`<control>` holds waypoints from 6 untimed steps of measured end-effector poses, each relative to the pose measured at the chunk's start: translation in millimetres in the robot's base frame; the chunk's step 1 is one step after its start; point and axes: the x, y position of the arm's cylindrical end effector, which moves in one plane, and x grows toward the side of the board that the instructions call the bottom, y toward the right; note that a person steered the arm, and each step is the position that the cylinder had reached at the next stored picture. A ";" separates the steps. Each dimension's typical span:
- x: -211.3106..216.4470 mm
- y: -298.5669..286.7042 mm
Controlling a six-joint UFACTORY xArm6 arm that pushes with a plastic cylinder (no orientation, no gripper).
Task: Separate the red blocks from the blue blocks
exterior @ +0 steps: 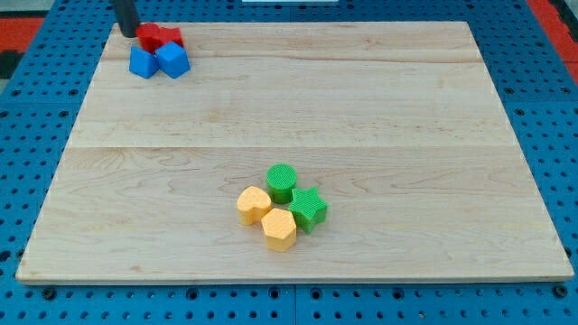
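Note:
Two red blocks (160,37) lie pressed together at the board's top left corner; their shapes are hard to make out. Two blue blocks touch them from below: a blue block (142,62) on the left and a blue cube (172,60) on the right. The dark rod comes down from the view's top edge, and my tip (129,32) sits just left of the red blocks, touching or nearly touching the left one.
The wooden board (361,108) lies on a blue pegboard. Near the bottom centre is a tight cluster: a green cylinder (281,182), a green star (309,209), a yellow block (253,204) and a yellow hexagon (279,229).

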 end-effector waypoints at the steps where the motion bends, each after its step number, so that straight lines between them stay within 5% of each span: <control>1: -0.2 31.5; 6: 90.8 154.6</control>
